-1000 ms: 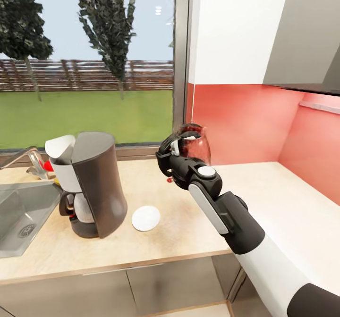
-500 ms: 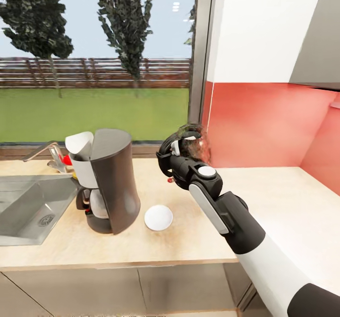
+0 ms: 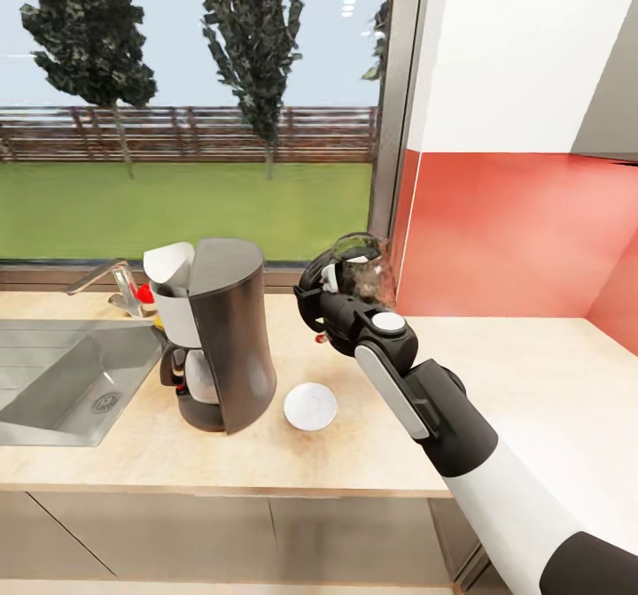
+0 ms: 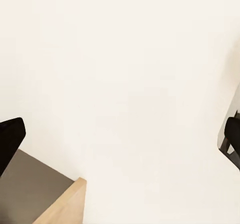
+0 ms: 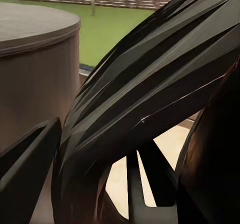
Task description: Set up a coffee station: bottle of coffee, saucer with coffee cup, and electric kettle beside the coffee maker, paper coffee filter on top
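Note:
The tall black coffee maker [image 3: 221, 338] stands on the beige kitchen countertop [image 3: 372, 453] beside the sink. A white paper coffee filter [image 3: 170, 267] sits in its top. The white saucer [image 3: 310, 406] lies flat just right of it. My right gripper [image 3: 313, 298] is shut on the black handle of the glass electric kettle [image 3: 359, 269], held above the counter right of the coffee maker and behind the saucer. The right wrist view has that handle [image 5: 150, 94] close up, with the coffee maker [image 5: 35, 69] beyond. My left gripper [image 4: 120, 134] is open before a white surface. The coffee cup and bottle of coffee are out of view.
A steel sink [image 3: 53, 382] with a tap [image 3: 102, 276] is set in at the left. A small red and yellow item [image 3: 145, 297] is half hidden behind the coffee maker. A red wall [image 3: 514, 232] and a white cupboard [image 3: 532, 46] close off the right.
The camera has turned, so the whole picture has slid to the right. The kettle in my right gripper now hangs nearer the coffee maker and the saucer.

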Robot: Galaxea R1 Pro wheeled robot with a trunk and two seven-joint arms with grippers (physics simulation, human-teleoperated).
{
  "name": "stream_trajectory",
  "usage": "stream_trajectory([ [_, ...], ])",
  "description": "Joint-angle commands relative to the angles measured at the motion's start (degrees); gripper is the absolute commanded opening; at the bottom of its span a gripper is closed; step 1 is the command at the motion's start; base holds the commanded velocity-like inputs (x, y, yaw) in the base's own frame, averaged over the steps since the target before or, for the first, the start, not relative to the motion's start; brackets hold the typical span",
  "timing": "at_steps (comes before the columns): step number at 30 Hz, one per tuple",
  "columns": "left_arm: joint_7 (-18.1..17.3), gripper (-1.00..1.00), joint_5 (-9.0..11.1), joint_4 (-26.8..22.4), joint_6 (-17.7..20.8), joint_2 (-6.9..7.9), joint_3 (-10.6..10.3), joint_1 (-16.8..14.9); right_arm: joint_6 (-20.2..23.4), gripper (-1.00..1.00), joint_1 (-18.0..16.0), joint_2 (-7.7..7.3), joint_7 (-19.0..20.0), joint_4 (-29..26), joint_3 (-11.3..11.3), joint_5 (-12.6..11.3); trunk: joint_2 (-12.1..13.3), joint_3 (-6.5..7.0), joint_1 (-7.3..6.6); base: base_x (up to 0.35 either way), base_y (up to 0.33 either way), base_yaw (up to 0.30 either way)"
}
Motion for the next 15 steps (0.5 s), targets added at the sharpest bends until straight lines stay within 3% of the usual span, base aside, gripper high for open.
stream_trajectory([
  [1, 0.0, 1.0, 0.55, 0.23, -0.43, -0.01, -0.47, -0.1, 0.16, -1.0, -0.08, -0.01, -0.55, 0.0, 0.07, -0.44, -0.13, -0.12, 0.03, 0.0, 0.0, 0.002],
  [11, 0.0, 1.0, 0.62, 0.22, -0.31, 0.05, -0.41, -0.1, 0.14, -1.0, -0.07, -0.01, -0.54, 1.0, 0.16, -0.58, -0.13, -0.12, 0.03, 0.0, 0.0, 0.0],
  [15, 0.0, 1.0, 0.62, 0.22, -0.33, 0.0, -0.46, -0.1, 0.11, -1.0, -0.01, -0.01, -0.54, 1.33, 0.16, -0.66, -0.13, -0.12, 0.03, 0.121, 0.098, 0.0],
])
